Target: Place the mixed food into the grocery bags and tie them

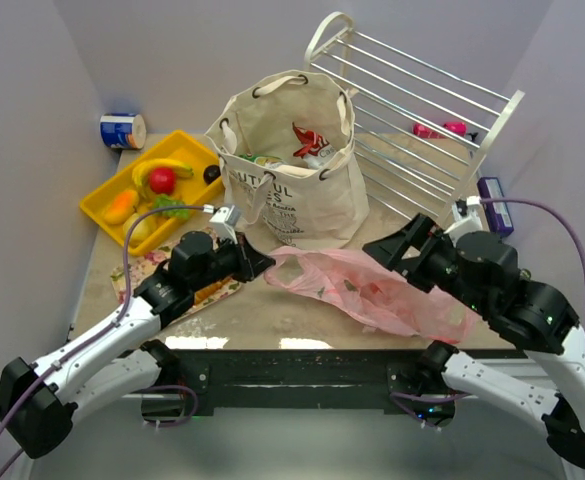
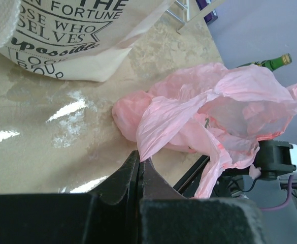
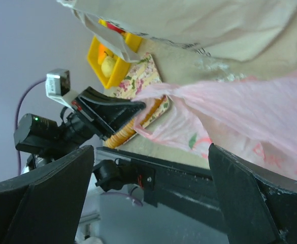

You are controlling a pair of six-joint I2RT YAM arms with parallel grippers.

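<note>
Pink plastic bag [image 1: 372,292], thin, translucent and heavily creased, lay slumped across the near middle of the counter [image 1: 242,325], a glossy beige surface with a mottled, stone-like pattern. The bag's left corner was drawn out into a narrow strip that ended in the left claw [image 1: 264,262]. The claw's dark, wedge-shaped fingers were pressed together on the film, as the left wrist view showed plainly. Just behind the bag stood the canvas tote [image 1: 292,190], upright with its mouth open. It was coarse cream cloth printed with black lettering, and thick rope handles ran through eyelets at its rim. A shiny red packet [image 1: 307,140] stuck up inside it. To the tote's left sat the yellow tray [image 1: 97,208], smooth moulded plastic, holding a round red apple [image 1: 162,180], a curved banana [image 1: 169,165] and other small fruit. A blue-and-white can [image 1: 122,130] sat beyond the tray by the wall, and a white wire rack [image 1: 422,110] leaned behind the tote on the right. The left arm reached low and forward over a floral mat [image 1: 142,265], its claw pointing right toward the bag. The right arm was bent at the elbow, its black wrist angled inward. The right claw [image 1: 397,245] was poised over the bag's right half with its broad fingers spread wide, gripping nothing.
</note>
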